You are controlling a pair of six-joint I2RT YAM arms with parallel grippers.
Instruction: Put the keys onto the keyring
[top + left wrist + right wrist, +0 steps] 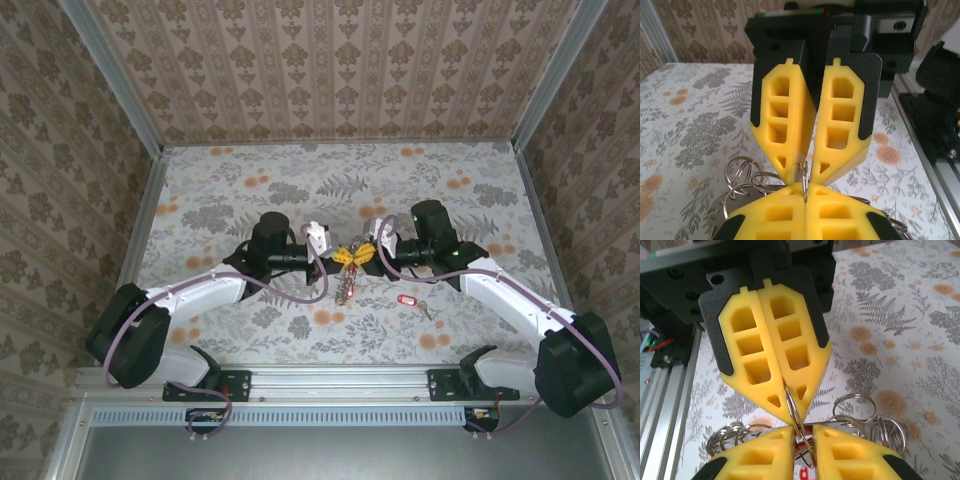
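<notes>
Meeting tip to tip above the middle of the floral table [300, 180], both grippers hold at the keyring [345, 288], whose bunch of split rings and small keys hangs beneath them. On the left gripper [790, 412] the yellow fingers press flush together on one ring loop. On the right gripper [805, 176] a narrow gap remains with that loop passing through; whether it pinches is unclear. One red-tagged key [406, 299] lies on the table just right of the bunch, beside the right arm.

No text, label or number can be read.
</notes>
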